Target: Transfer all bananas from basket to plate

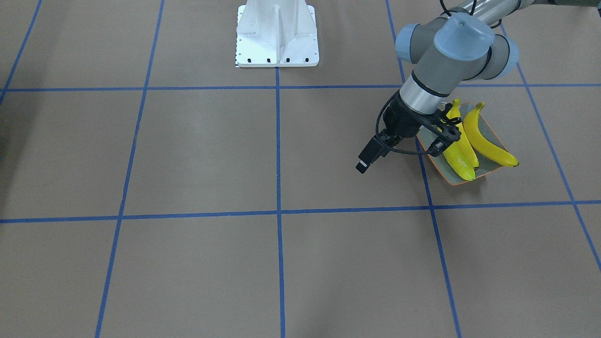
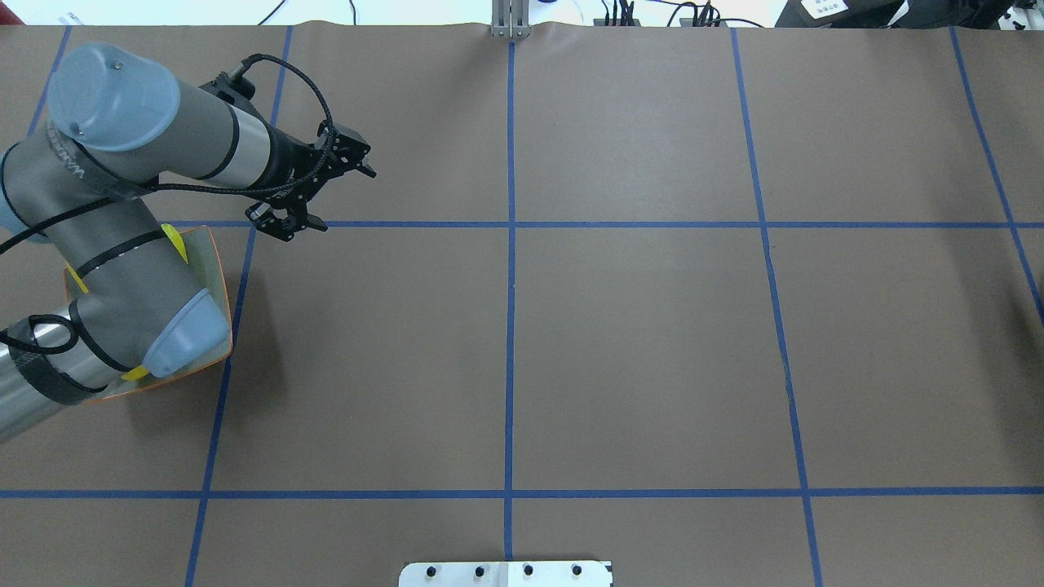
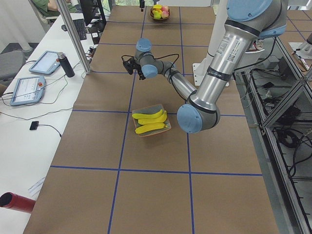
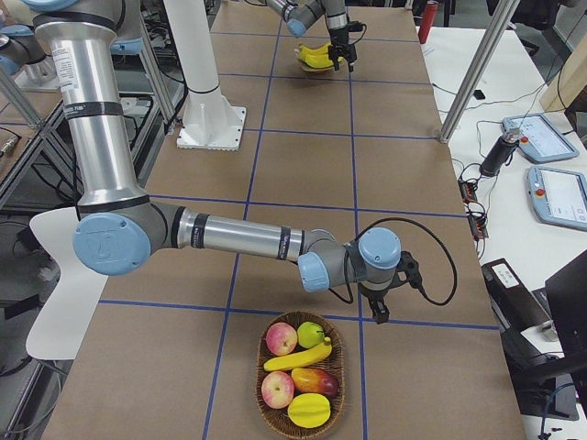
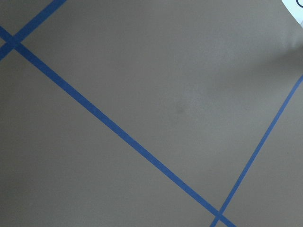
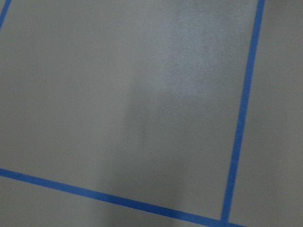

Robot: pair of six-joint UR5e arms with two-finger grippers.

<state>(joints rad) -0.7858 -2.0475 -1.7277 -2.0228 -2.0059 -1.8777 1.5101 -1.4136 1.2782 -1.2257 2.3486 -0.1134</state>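
Observation:
Three yellow bananas [image 1: 488, 143] lie side by side on the grey-green plate [image 1: 453, 182] with an orange rim. My left arm hides most of the plate [image 2: 215, 277] in the overhead view. My left gripper [image 2: 330, 191] is open and empty, just past the plate's far corner and above the table. One banana [image 4: 298, 357] lies in the wicker basket [image 4: 272, 410] among other fruit. My right gripper [image 4: 380, 310] hangs just beyond the basket's far rim; it is open. Both wrist views show mostly brown table and blue tape.
The basket also holds apples, a mango and other fruit [image 4: 281, 338]. The white robot base [image 1: 277, 37] stands midway along the table's edge. A side desk holds tablets [image 3: 30, 89], a dark bottle [image 3: 66, 65] and a red cylinder [image 3: 17, 202]. A metal post [image 3: 74, 34] stands at the table's edge.

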